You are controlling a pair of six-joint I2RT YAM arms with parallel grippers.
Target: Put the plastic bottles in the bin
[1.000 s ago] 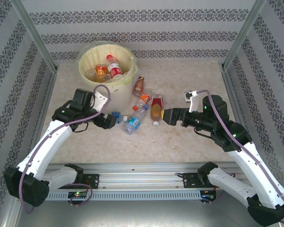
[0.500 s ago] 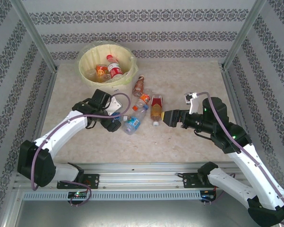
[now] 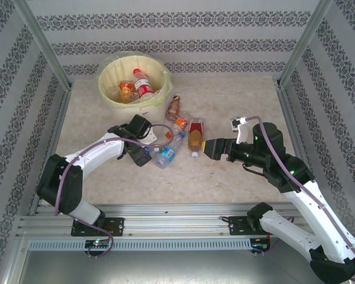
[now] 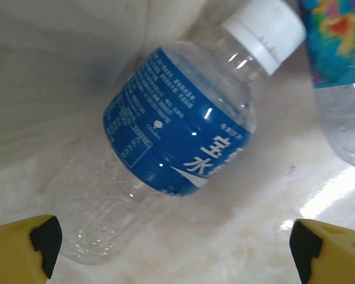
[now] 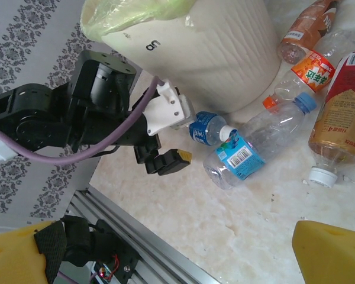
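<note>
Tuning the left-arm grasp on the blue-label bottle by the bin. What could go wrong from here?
1. The blue-label bottle lies on its side close by the bin, so the open left fingers may bump the bin's wall.
2. They line up nearer the bottle's base than its middle, so it could pivot or roll out on closing.
3. A second bottle sits near the cap and might get nudged.
</note>
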